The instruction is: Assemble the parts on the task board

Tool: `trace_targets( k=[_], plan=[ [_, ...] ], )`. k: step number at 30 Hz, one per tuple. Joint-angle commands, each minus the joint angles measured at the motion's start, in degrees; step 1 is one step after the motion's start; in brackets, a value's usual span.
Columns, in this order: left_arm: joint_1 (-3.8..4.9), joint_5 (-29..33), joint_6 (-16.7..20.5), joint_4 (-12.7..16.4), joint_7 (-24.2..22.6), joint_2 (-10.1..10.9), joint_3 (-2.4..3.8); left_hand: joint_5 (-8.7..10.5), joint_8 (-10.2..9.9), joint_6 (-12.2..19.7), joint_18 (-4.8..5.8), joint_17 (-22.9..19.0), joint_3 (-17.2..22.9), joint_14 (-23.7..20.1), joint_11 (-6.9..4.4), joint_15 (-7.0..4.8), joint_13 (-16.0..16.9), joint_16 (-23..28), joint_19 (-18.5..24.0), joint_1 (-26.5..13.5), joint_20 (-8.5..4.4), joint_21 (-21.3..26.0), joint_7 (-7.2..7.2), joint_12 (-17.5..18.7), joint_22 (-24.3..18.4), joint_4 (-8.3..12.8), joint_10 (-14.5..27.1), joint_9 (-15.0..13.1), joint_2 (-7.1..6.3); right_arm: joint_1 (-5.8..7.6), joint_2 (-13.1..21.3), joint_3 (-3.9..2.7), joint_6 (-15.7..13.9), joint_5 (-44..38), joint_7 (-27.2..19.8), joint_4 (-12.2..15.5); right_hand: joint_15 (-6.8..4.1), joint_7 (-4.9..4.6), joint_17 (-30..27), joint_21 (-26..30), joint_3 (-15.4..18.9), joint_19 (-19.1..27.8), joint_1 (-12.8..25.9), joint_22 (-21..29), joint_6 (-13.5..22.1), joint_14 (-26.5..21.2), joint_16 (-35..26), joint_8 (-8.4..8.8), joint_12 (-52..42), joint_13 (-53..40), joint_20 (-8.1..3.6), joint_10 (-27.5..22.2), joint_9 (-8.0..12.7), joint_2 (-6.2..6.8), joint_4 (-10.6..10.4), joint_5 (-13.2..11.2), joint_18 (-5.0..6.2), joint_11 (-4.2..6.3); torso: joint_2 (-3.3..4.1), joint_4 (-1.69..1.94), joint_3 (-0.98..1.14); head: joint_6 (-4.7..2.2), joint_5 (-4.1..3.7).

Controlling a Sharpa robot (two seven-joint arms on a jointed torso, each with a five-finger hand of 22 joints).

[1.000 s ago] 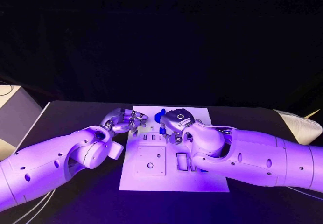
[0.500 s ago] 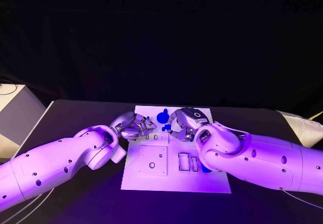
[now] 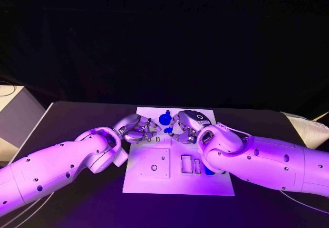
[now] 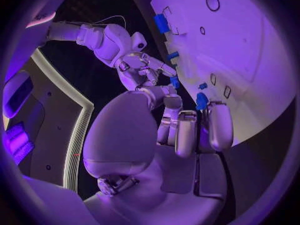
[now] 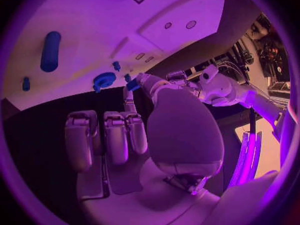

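I see the task board (image 3: 178, 185) at the desk (image 3: 75, 118) centre. My left hand (image 3: 137, 129) is part open and empty over the board's far edge. My right hand (image 3: 186, 126) beside it most likely holds a small blue part.

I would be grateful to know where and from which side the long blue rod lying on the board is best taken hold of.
Probably at its middle, from straight above, with fingers on its two long sides. The long blue rod lies flat on the task board, so its underside cannot be reached, and bare board shows along both long sides, leaving room for fingers. Its rounded ends look likelier to slip.
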State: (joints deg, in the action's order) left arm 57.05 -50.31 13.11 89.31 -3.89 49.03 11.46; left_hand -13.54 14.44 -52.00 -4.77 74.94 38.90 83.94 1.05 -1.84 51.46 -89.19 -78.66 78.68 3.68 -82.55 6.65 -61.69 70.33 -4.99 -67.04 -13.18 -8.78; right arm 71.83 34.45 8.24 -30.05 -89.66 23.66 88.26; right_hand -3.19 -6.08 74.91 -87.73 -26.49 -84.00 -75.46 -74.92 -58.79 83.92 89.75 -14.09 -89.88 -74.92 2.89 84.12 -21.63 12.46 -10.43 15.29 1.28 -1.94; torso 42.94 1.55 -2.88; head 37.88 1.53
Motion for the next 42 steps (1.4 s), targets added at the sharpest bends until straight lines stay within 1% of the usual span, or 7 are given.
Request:
trace_targets(
  k=[1,6,17,24,32,34,42],
  plan=[
    [-0.03,-0.5,0.2,0.3,-2.1,-0.2,0.02,0.2,-0.5,0.5,0.75,14.0,0.5,5.6,-0.12,-0.51,0.7,-0.4,-0.7,-0.7,-0.06,-0.4,-0.18,-0.7,0.4,0.0,-0.5,0.1,-0.1,-0.05,-0.2,-0.02,1.5,0.4,-1.1,0.0,-0.29,-0.01,15.1,-0.1,-0.2,-5.1,0.5,-13.1,0.3,6.1,0.2,0.0,-0.1,-15.1,-0.31,5.9,-0.1,0.17,-0.1,0.3,-0.66,0.25,0.04,0.09,-0.05,0.11,-0.14],
    [-0.04,-0.4,-0.7,0.5,-1.6,-0.3,0.02,0.23,-0.6,0.6,0.79,14.2,0.8,5.7,-0.2,-0.62,1.5,-0.4,-0.8,-0.9,-0.18,-0.5,-0.2,-1.5,0.6,0.1,-0.8,0.1,-0.08,-0.16,-0.4,-0.02,1.1,-0.6,-1.0,0.7,-0.29,-0.01,15.1,-0.1,-0.2,-5.1,0.5,-13.1,0.3,6.1,0.2,0.0,-0.1,-15.1,-0.31,5.9,-0.1,0.17,-0.1,0.3,-0.66,0.25,0.08,0.16,0.0,0.2,-0.22],
    [-0.04,-0.6,-2.4,0.5,0.2,-0.5,-0.02,0.27,-0.6,0.2,0.94,14.6,0.9,5.9,0.01,-0.53,4.1,-0.6,-1.2,-1.3,-0.24,-0.8,0.18,-3.7,1.3,0.2,-2.2,-0.1,-0.36,-0.36,-0.3,-0.05,-0.1,-1.8,-0.7,1.6,-0.27,-0.02,15.1,-0.2,-0.2,-5.1,0.5,-13.2,0.3,6.1,0.2,-0.04,-0.1,-15.1,-0.32,5.9,-0.1,0.21,-0.1,0.1,-0.68,0.24,0.02,0.08,0.02,0.49,-0.11],
    [-0.04,-0.8,-3.0,0.5,0.6,-0.7,-0.04,0.26,-0.6,0.2,0.97,14.7,1.0,5.9,0.05,-0.5,4.4,-0.7,-1.3,-1.3,-0.23,-0.9,0.24,-4.0,1.5,0.3,-2.4,-0.1,-0.37,-0.41,-0.4,-0.06,-0.1,-1.9,-0.7,1.7,-0.26,-0.01,15.1,-0.2,-0.2,-5.1,0.5,-13.2,0.3,6.1,0.2,-0.05,-0.1,-15.1,-0.32,5.9,-0.1,0.2,-0.1,0.1,-0.68,0.25,-0.01,0.03,0.03,0.59,-0.12],
    [-0.04,-1.2,-3.3,0.3,1.0,-0.7,-0.07,0.26,-0.6,0.1,0.99,14.8,1.1,5.9,0.15,-0.43,4.7,-0.7,-1.3,-1.4,-0.2,-0.9,0.33,-4.3,1.6,0.3,-2.5,-0.1,-0.34,-0.49,-0.3,-0.1,-0.7,-2.1,-0.8,2.1,-0.26,-0.01,15.1,-0.2,-0.2,-5.1,0.5,-13.2,0.3,6.1,0.2,-0.05,-0.1,-15.1,-0.32,5.9,-0.1,0.2,-0.1,0.1,-0.68,0.25,0.0,0.11,0.0,0.67,-0.12],
    [-0.04,-1.3,-3.3,0.2,1.1,-0.7,-0.07,0.26,-0.6,0.1,1.0,14.8,1.1,5.9,0.17,-0.41,4.7,-0.7,-1.3,-1.4,-0.19,-0.9,0.36,-4.3,1.6,0.3,-2.5,-0.1,-0.35,-0.55,-0.3,-0.14,-1.0,-2.1,-0.8,2.3,-0.26,-0.01,15.1,-0.2,-0.2,-5.1,0.5,-13.2,0.3,6.1,0.2,-0.05,-0.1,-15.1,-0.32,5.9,-0.1,0.2,-0.1,0.1,-0.68,0.25,0.02,0.14,0.0,0.7,-0.09],
    [-0.04,-1.3,-2.4,0.0,1.2,-0.7,-0.08,0.25,-1.1,0.7,1.01,14.8,1.3,5.9,0.33,-0.26,4.9,-0.7,-1.4,-1.5,-0.08,-1.0,0.54,-4.5,1.7,0.4,-2.3,0.1,-0.44,-0.73,-0.1,-0.23,-1.4,-2.3,-1.0,2.9,-0.24,0.0,15.1,-0.2,-0.2,-5.1,0.6,-13.2,0.2,6.1,0.2,-0.11,-0.1,-15.1,-0.32,5.9,-0.1,0.25,-0.1,0.2,-0.69,0.27,0.0,0.08,-0.03,0.73,0.03]
  ],
)
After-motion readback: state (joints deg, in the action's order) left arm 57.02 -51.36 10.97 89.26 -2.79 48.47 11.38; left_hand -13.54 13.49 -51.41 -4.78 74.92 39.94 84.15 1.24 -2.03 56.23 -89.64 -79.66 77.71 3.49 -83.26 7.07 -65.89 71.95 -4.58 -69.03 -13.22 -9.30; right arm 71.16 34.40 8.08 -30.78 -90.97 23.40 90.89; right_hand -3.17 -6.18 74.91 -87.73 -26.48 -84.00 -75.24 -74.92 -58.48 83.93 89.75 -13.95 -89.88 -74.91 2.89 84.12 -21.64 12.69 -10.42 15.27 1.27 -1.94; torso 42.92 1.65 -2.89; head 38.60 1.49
